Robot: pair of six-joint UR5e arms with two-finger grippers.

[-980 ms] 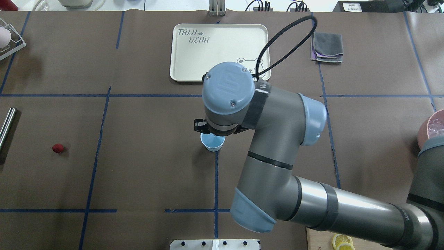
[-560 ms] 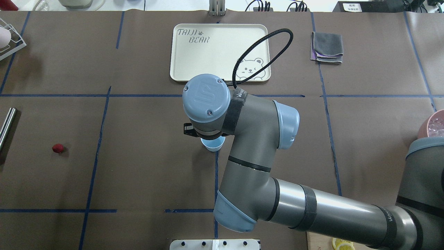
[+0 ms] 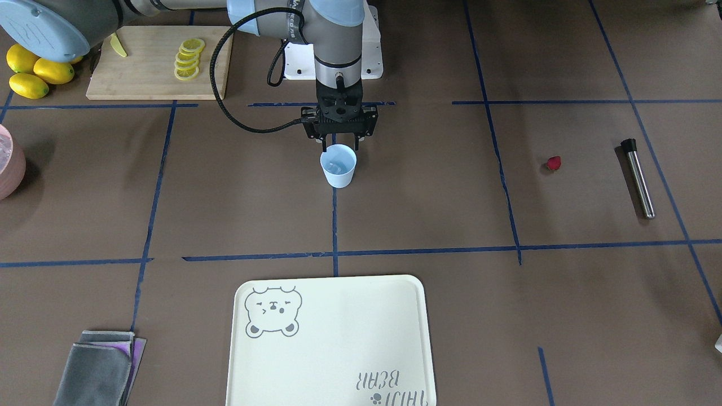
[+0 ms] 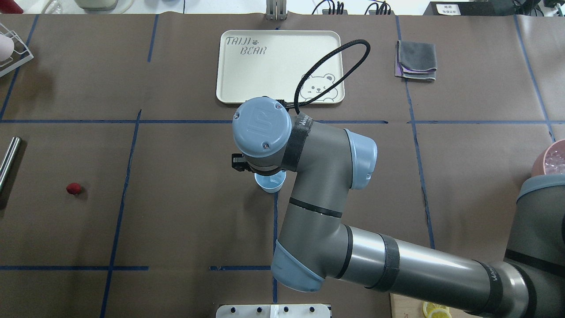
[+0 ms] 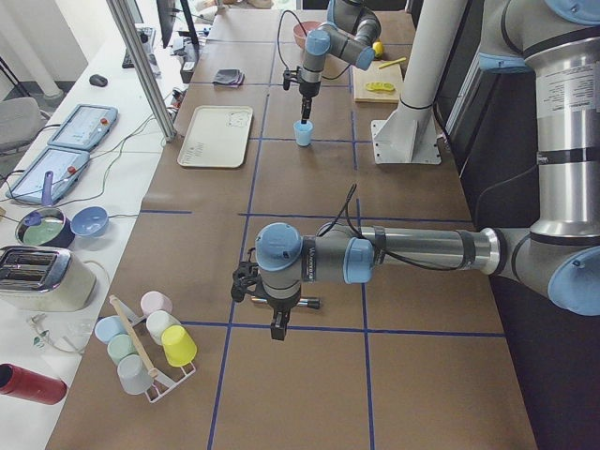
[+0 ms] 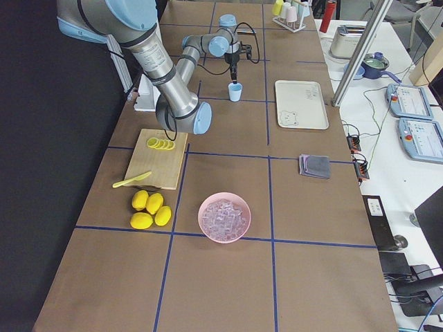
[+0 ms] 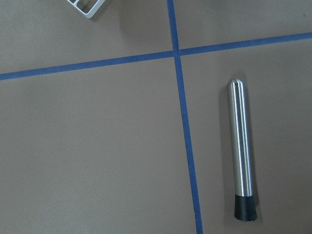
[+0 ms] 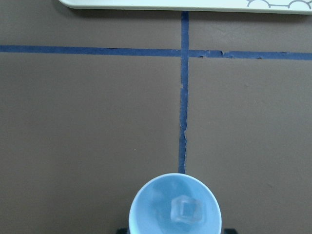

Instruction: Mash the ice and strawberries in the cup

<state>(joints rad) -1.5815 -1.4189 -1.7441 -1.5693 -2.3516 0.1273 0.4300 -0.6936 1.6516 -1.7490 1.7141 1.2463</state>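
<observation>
Cup (image 3: 338, 166): a pale blue tumbler, recorded upright near the middle of the worktop (image 3: 428, 197), at the end of a blue tape line. In the right wrist view one clear ice cube (image 8: 186, 210) is seen lying inside it. Whether more lie beneath it cannot be told.

Right gripper (image 3: 340, 148): held vertical, pointing down just above the cup's robot-side rim. The fingers are spread apart, with nothing held between them. Contact with the cup cannot be judged.

Strawberry piece (image 3: 554, 163): dark red, noted on bare worktop well apart from the cup, toward the end on the robot's left. A steel muddler (image 3: 638, 177) with a black tip is laid flat near it, closer to that end.

Left gripper (image 5: 278, 323): shown only in the left side view, hanging above the worktop near the left end. Whether its fingers are apart or together cannot be told. Its wrist view is taken up by the muddler and tape lines.

Other items logged:
- A pink bowl (image 6: 201, 218) of ice cubes (image 6: 224, 216) sits toward the right end.
- A cutting board (image 3: 152, 73) with lemon slices (image 3: 188, 58) lies by the robot-side edge, with whole lemons (image 3: 34, 70) beside it.
- A cream bear-print tray (image 3: 333, 338) is set at the operators' edge, with a folded grey cloth (image 3: 96, 369) near it.
</observation>
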